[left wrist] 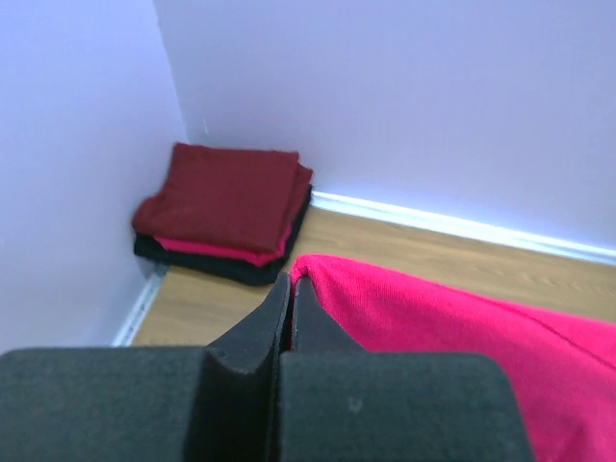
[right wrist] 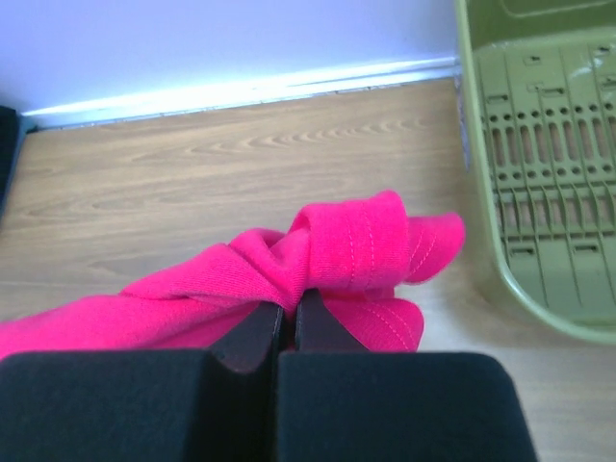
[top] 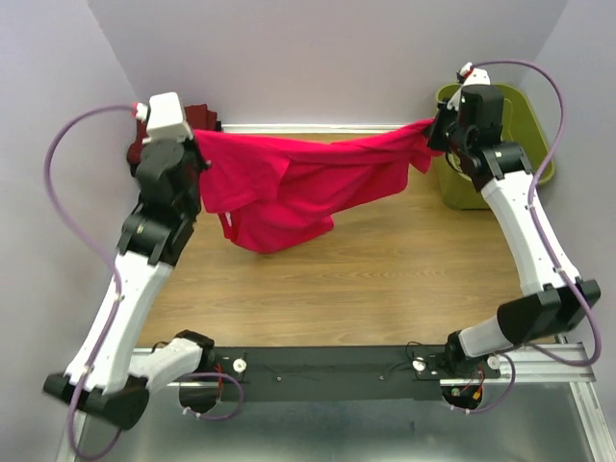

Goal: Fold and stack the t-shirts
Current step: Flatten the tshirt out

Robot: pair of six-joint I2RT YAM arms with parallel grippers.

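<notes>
The bright pink-red t-shirt [top: 289, 183] hangs stretched between the two arms over the back part of the wooden worktop [top: 385, 289]. Its top edge runs almost straight from left to right, and its body sags in folds at centre-left. Whether the lowest fold touches the wood cannot be told.

The left end effector [top: 199, 142] is clamped tight on the shirt's left edge. In the left wrist view its fingers [left wrist: 260, 322] meet with a hemmed corner pinched between them. The right end effector [top: 432, 130] is likewise closed hard on a bunched wad of hem at the shirt's right end. It sits just beside the olive-green basket [top: 534, 125], whose near rim stands close on the right.

The stack of folded t-shirts [left wrist: 226, 207] lies in the far left corner, where the back wall [top: 327, 58] meets the left wall [top: 58, 77]. Dark maroon is on top, red under it and black at the bottom, with the edges roughly squared and close to both walls.

A broad stretch of wood lies open between the shirt's hanging lower edge and the worktop's near edge.
</notes>
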